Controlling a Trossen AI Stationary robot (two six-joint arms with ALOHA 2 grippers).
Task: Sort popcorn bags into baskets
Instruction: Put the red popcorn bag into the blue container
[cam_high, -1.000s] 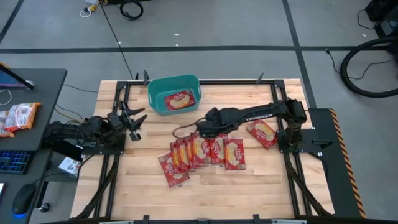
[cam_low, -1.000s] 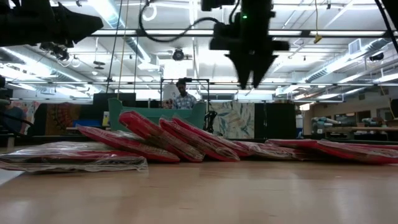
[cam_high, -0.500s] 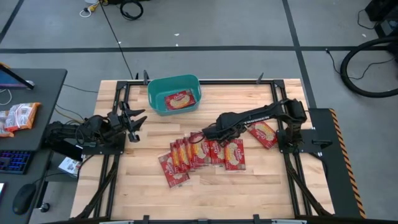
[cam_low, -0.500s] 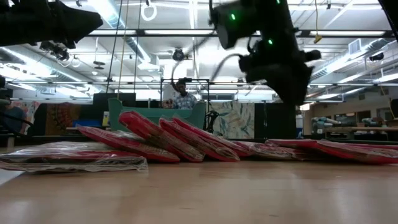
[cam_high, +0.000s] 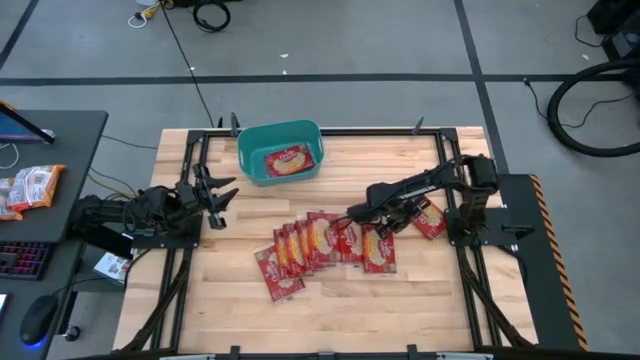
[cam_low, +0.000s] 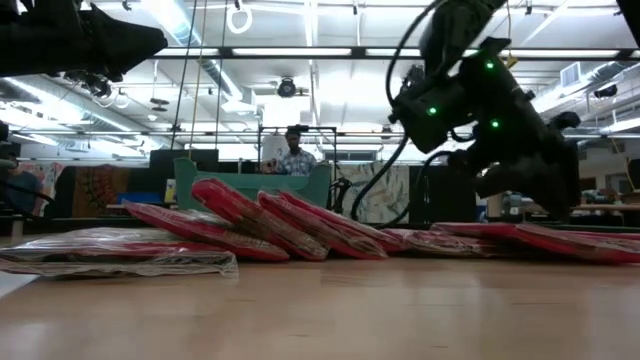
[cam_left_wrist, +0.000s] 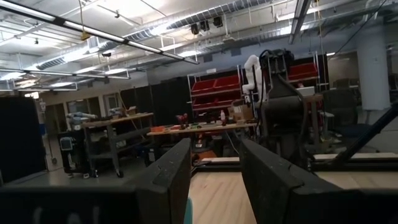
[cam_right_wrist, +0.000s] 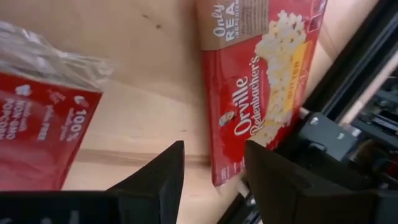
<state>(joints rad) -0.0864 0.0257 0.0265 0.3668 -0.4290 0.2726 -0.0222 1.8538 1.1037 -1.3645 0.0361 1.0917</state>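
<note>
My right gripper (cam_high: 352, 213) hangs open and empty over the gap between the fanned row of popcorn bags (cam_high: 325, 245) mid-counter and one lone bag (cam_right_wrist: 261, 87) lying nearer my base. The teal basket (cam_high: 280, 152) holds one bag already. My left gripper (cam_high: 222, 193) waits at the counter's edge, open, holding nothing.

The counter (cam_high: 330, 310) is a light butcher-block wooden top edged by a black metal frame (cam_high: 190, 160). A teal tub (cam_high: 250, 160) stands on it near the far edge, left of centre, with one red popcorn bag (cam_high: 288, 160) lying flat inside. Near the middle, a fanned row of overlapping popcorn bags (cam_high: 320, 245) lies directly on the wood, the leftmost bag (cam_high: 278, 272) nearest the front edge, and a single bag (cam_high: 430, 220) lies apart from the row toward the right side, close to the frame.
</note>
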